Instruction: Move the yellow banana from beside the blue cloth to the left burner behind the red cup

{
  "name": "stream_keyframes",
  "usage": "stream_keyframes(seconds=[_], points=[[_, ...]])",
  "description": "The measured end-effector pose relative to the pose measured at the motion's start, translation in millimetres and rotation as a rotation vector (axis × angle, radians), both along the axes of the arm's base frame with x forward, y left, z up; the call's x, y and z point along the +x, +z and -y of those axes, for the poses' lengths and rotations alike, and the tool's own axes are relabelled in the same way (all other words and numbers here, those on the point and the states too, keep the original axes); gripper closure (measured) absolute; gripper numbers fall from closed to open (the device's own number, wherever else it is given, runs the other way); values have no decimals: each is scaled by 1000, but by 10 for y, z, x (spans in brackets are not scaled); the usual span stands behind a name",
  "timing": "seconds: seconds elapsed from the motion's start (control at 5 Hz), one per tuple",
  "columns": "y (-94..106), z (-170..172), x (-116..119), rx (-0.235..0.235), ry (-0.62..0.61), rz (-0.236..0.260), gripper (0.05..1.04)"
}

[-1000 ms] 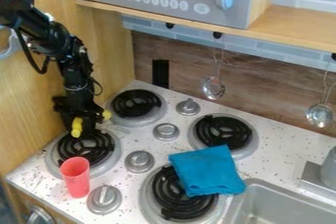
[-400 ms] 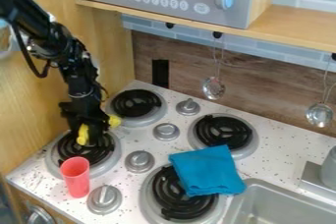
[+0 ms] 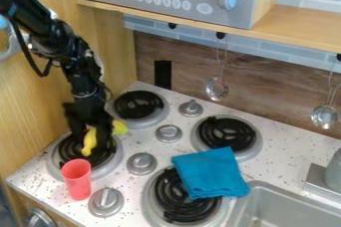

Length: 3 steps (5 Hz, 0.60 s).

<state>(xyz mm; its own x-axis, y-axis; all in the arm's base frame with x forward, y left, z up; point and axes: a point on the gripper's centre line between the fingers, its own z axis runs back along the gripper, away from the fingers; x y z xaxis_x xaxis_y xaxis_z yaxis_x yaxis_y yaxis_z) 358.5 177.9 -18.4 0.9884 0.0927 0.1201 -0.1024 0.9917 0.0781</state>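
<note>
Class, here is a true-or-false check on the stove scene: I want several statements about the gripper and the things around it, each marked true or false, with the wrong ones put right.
1. The gripper holds a yellow thing. True.
2. The blue cloth lies at the bottom of the sink. False: it lies partly over a burner, beside the sink.
3. Two metal utensils hang below the wooden shelf. True.
4. The red cup lies on its side. False: it stands on end.
5. The microwave is higher than the burners. True.
</note>
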Motion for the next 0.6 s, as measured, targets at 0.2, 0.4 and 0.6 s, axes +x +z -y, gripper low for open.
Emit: stream_keyframes(seconds=[0.2,0.4,0.6], points=[[152,31,9,2,-11,39,79],[492,281,52,-21,-75,106,79],[768,657,5,-120,-198,21,79]])
